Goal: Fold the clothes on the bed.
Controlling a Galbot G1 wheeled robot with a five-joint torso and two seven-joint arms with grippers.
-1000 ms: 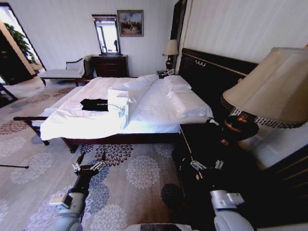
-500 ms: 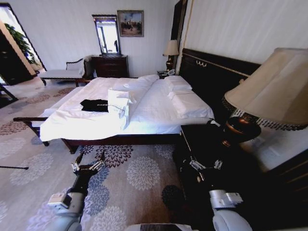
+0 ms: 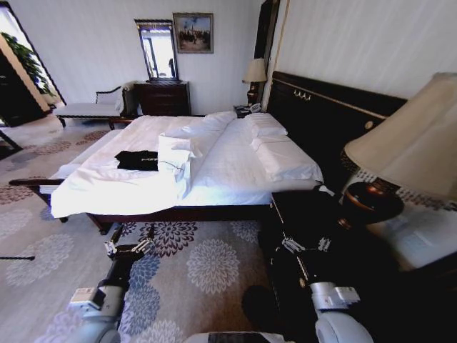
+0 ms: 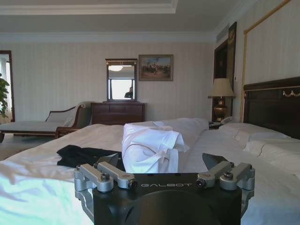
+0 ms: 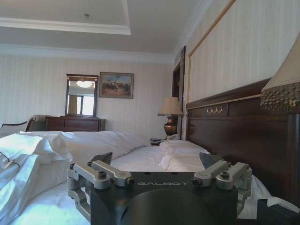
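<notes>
Fingers spread on my left gripper [image 3: 130, 246] and right gripper [image 3: 305, 244], both short of bed [image 3: 235, 161]; black garment [image 3: 138, 159] lies unfolded, folding not begun

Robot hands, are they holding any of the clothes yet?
No, nothing is held. The left gripper and right gripper are both open and empty, short of the bed. The black garment lies on the sheets, untouched.

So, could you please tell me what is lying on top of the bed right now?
On the bed lie a black garment, a bunched white cloth beside it, and pillows by the headboard. Whatever is beneath the rumpled sheets is covered.
</notes>
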